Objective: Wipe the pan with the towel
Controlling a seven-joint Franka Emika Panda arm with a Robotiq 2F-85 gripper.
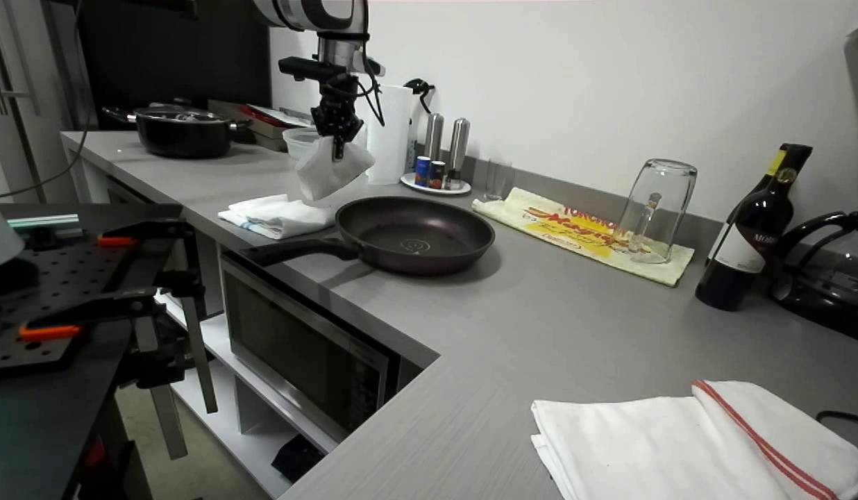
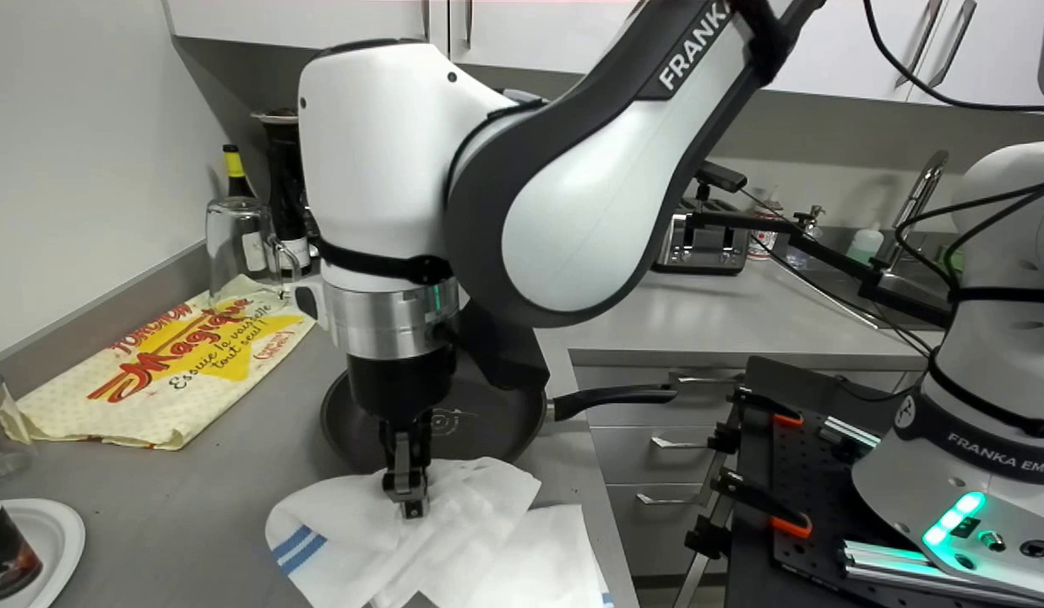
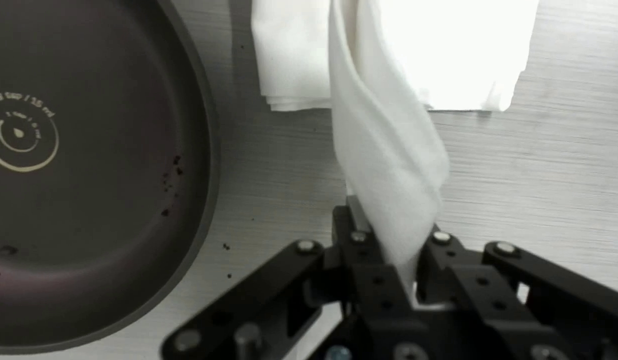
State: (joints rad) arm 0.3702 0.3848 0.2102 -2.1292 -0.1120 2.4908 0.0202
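In an exterior view, the gripper (image 1: 339, 149) is positioned above the worktop (image 1: 568, 333) and grasps a white towel (image 1: 323, 177); the towel hangs in the air, apart from the frying pan (image 1: 415, 229). The pan rests near the front edge, with its handle (image 1: 300, 251) projecting past that edge. A folded towel (image 1: 280, 221) lies just beside the pan, near the same edge. Along the wall edge stand a paper towel roll (image 1: 389, 139) and a wine bottle (image 1: 755, 222); between them lies a Torchon Magique drying cloth (image 1: 536, 215) that carries an inverted glass mug (image 1: 658, 208). A red-striped towel (image 1: 679, 444) lies past the inner corner. In an exterior view, the robot arm (image 2: 374, 152) reaches over the worktop, and a toaster (image 2: 699, 245) stands on the adjoining leg, beyond the inner corner. Below the fingertips (image 2: 405, 483), the held towel overlaps the folded towel in the view; whether the two join cannot be told. In the wrist view, the towel is pinched between both fingers (image 3: 351, 240). Bare worktop separates the pan from the folded towel. Dark specks (image 3: 165, 212) lie inside the pan, near its wall, and on the worktop just beside it.
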